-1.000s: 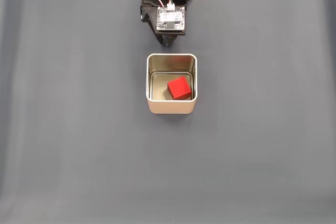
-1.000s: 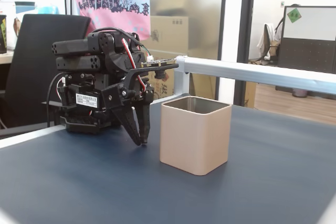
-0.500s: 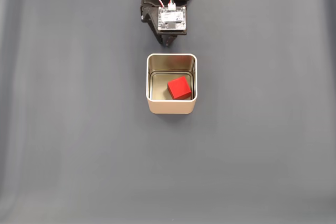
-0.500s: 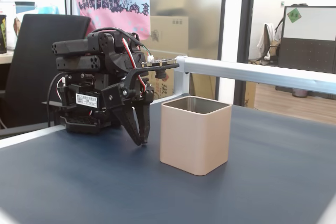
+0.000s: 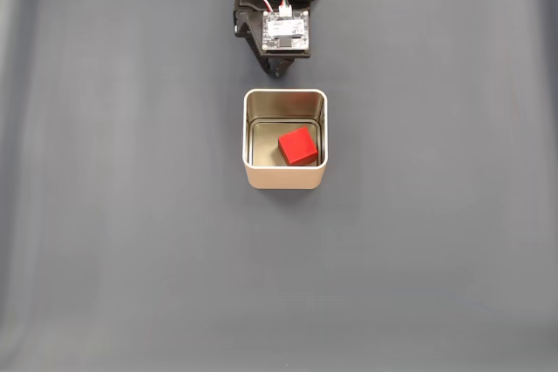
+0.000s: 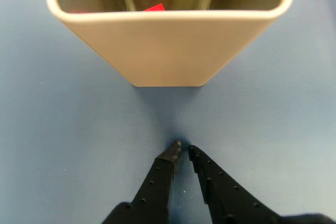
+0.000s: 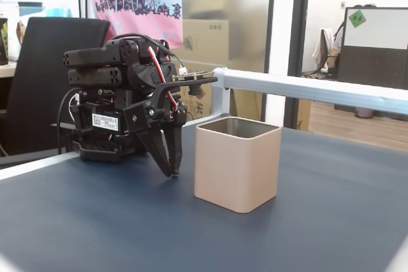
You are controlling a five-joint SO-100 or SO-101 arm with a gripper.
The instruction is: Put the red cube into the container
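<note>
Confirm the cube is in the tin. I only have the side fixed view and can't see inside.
Observer: Yes. In the top-down fixed view the red cube lies on the floor of the container, toward its right wall.
Operator: Gripper holding anything?
Observer: No. The wrist view shows the gripper shut on nothing, tips nearly touching just above the mat.
Operator: Is it touching the tin?
Observer: No. In the wrist view a strip of bare blue mat separates the tips from the container's near wall.
</note>
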